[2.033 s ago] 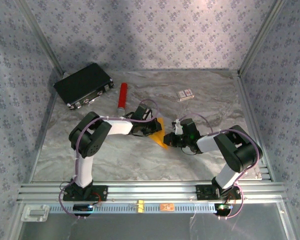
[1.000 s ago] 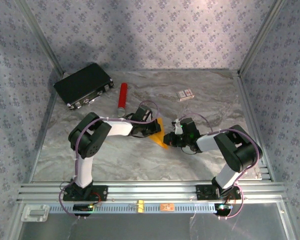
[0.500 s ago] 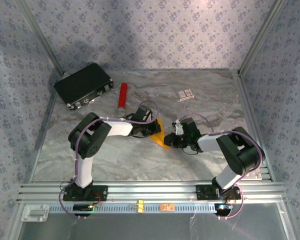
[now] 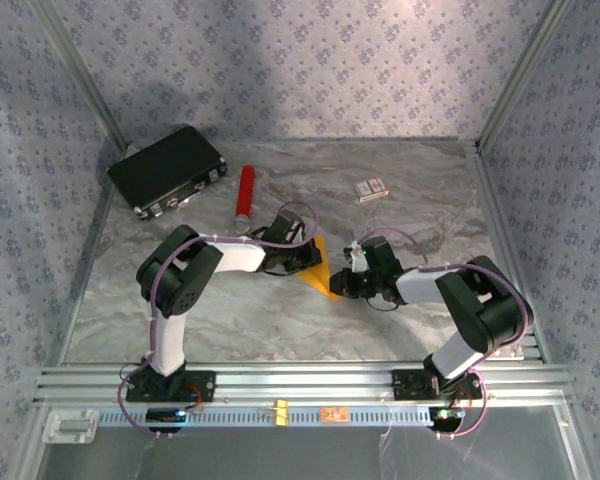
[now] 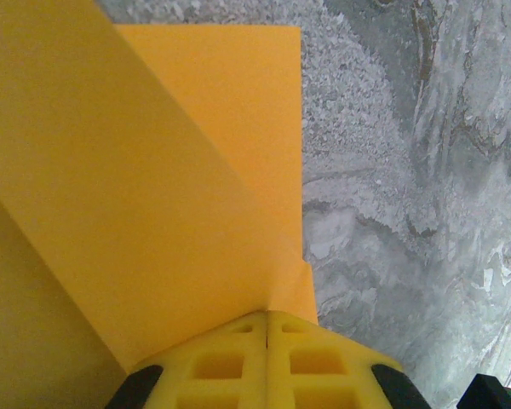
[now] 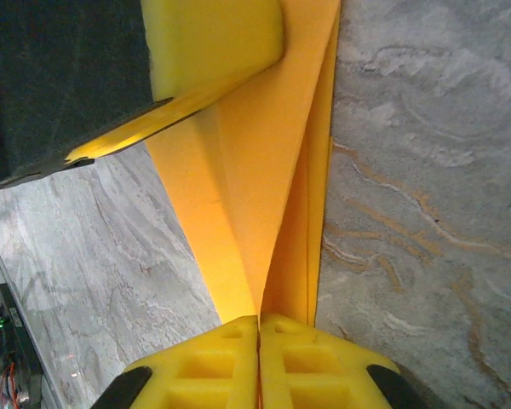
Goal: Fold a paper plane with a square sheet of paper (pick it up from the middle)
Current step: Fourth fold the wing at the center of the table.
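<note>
Red cylinder (image 4: 245, 195) behind paper (image 4: 322, 272) (left arm (image 4: 230, 253) between)

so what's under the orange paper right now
The paper is pinched by the left pincer and right pincer; grey marble table shows around it. The patch directly beneath is covered.

A grey marbled table (image 4: 280, 320) was seen. A black case (image 4: 167, 169) was laid at its far left, a red cylinder (image 4: 245, 196) near it, and a small white-and-red box (image 4: 371, 188) further right.
</note>
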Motion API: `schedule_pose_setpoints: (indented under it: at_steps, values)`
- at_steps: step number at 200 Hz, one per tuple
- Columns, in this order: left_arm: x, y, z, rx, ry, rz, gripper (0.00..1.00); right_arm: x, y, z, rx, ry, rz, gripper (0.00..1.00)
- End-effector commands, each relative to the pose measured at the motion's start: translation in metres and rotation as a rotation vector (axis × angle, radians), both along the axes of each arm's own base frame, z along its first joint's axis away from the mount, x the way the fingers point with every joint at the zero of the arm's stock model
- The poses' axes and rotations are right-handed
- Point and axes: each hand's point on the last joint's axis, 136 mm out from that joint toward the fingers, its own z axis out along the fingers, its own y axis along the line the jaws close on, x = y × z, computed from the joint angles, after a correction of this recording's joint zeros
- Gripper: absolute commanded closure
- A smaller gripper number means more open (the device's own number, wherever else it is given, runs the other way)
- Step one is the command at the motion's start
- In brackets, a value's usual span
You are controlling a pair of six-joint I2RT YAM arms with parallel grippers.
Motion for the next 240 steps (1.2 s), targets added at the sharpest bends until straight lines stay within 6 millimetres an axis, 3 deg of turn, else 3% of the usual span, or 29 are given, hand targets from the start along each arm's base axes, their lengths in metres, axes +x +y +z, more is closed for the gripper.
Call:
schedule_pose_setpoints:
  at_steps: [1,81,140,192,240]
  values:
    - [-0.008,0.016,-0.015,0.068,0.029,0.016,0.96,-0.033,-0.016,-0.026,-0.071,0.148,0.016,0.9]
    - [-0.008,0.014,-0.013,0.058,0.028,0.013,0.96,-0.039,-0.025,-0.027,-0.146,0.144,0.04,0.85]
    - [-0.007,0.013,-0.013,0.055,0.03,0.012,0.96,-0.045,-0.032,-0.038,-0.184,0.167,0.033,0.94]
    - [-0.009,0.013,-0.014,0.058,0.031,0.008,0.96,-0.044,-0.033,-0.028,-0.186,0.137,0.04,0.85]
    - [-0.008,0.012,-0.015,0.054,0.034,0.008,0.97,-0.047,-0.04,-0.041,-0.264,0.15,0.053,0.85]
